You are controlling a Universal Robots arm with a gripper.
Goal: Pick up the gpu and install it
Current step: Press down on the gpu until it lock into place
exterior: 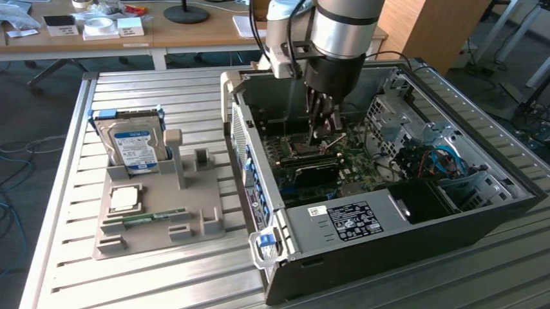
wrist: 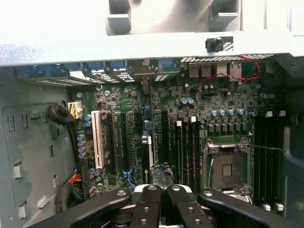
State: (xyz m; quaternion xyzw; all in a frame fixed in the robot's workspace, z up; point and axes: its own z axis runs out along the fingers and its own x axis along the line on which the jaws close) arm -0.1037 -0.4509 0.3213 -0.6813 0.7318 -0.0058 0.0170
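The black two-fingered claw point(exterior: 324, 131) reaches down into the open black computer case point(exterior: 481, 222) lying on its side on the slatted metal table point(exterior: 163, 90). Its fingers point(wrist: 147, 202) are pressed together, and they hold nothing. The claw hangs over the green motherboard point(wrist: 209, 102) inside the case, above the row of long black expansion slots point(wrist: 166, 142).

Inside the case, the square silver processor socket point(wrist: 227, 167) sits just beside the claw, with a white slot point(wrist: 98, 140) on the claw's other side. A bundle of coloured wires point(wrist: 73, 185) lies near the case's grey side wall, and red wires point(wrist: 232, 76) loop near the rear wall's ports.

Outside the case, on the exterior view's left, a grey plastic parts holder point(exterior: 202, 212) rests on the table. It carries a silver hard drive with a blue-white label point(exterior: 131, 145) standing upright, a square silver chip point(exterior: 125, 198) and a slim green memory stick point(exterior: 153, 215).
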